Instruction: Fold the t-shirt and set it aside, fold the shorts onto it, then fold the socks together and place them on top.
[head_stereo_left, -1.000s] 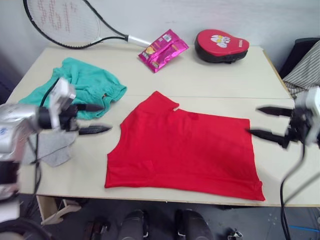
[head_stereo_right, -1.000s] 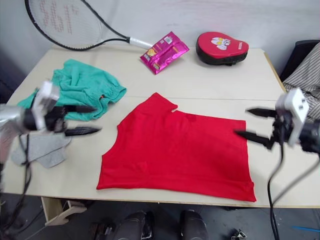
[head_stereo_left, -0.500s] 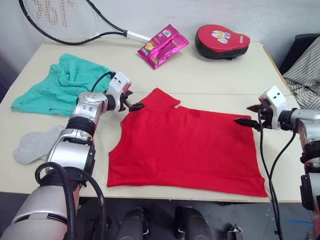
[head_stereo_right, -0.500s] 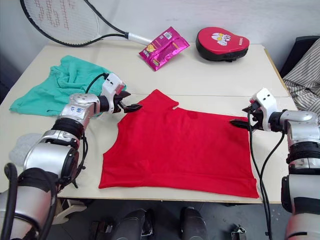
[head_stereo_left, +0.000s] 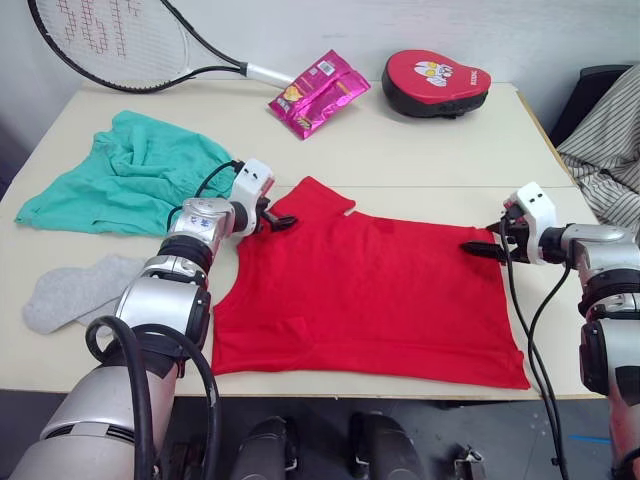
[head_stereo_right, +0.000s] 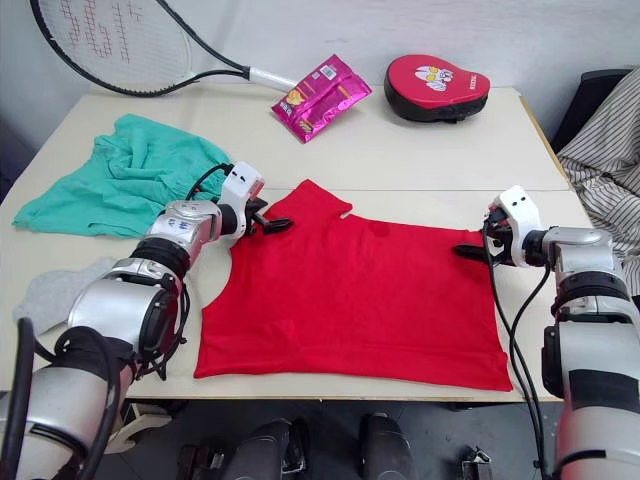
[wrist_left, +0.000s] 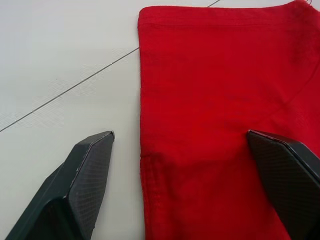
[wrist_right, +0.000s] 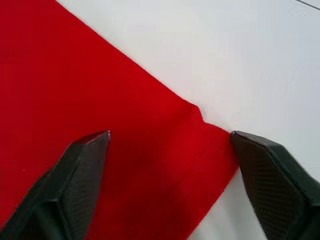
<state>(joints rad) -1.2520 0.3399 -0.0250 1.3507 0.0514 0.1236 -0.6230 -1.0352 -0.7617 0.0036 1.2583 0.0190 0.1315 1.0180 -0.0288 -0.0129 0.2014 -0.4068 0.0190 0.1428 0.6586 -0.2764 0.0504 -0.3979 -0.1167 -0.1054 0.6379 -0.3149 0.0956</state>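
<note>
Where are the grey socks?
In the left eye view, the socks lie at the table's front left, just before the shorts.

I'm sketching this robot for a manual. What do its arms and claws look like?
Both arms are built of rounded silver-grey segments with black joints, and black cables loop along them. Each wrist carries a small white boxy block. The left claw and right claw each have two slim black fingers; up close, the fingers are wedge-shaped, tapering to the tip, with a fine woven texture.
</note>
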